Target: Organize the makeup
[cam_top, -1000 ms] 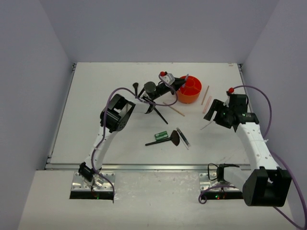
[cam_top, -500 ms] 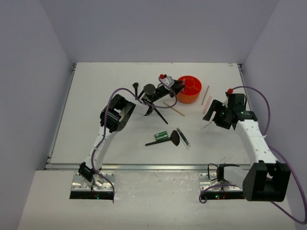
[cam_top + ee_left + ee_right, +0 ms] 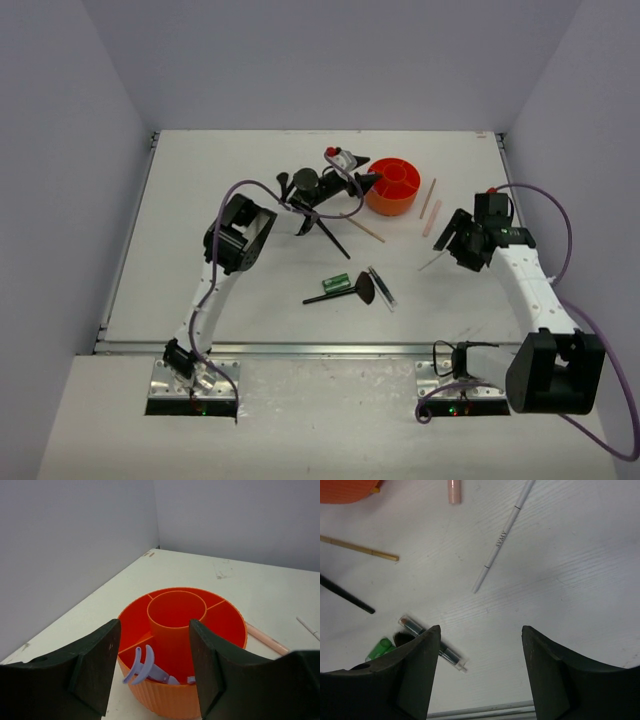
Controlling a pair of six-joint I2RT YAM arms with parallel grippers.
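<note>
My left gripper (image 3: 365, 181) (image 3: 155, 630) stands open just left of the orange cup (image 3: 393, 187) (image 3: 220, 625), with nothing between its fingers. A lilac tool (image 3: 145, 667) lies in the cup's near compartment. My right gripper (image 3: 449, 241) (image 3: 480, 630) hangs open and empty above the table, near a thin white stick (image 3: 434, 261) (image 3: 502, 535). Two pink sticks (image 3: 431, 205) lie right of the cup. A tan stick (image 3: 362, 227) (image 3: 360, 548), a black brush (image 3: 330, 238), a fan brush (image 3: 352, 291), a green tube (image 3: 335, 283) (image 3: 380, 647) and a clear tube (image 3: 381, 287) (image 3: 432, 642) lie mid-table.
Grey walls close the table in at the back and on both sides. A metal rail (image 3: 300, 348) runs along the near edge. The left arm's purple cable (image 3: 250, 187) loops over the table beside the black brush.
My left gripper has opened, left the lilac tool in the cup and drawn back a little to the left. My right gripper's jaws have narrowed slightly.
</note>
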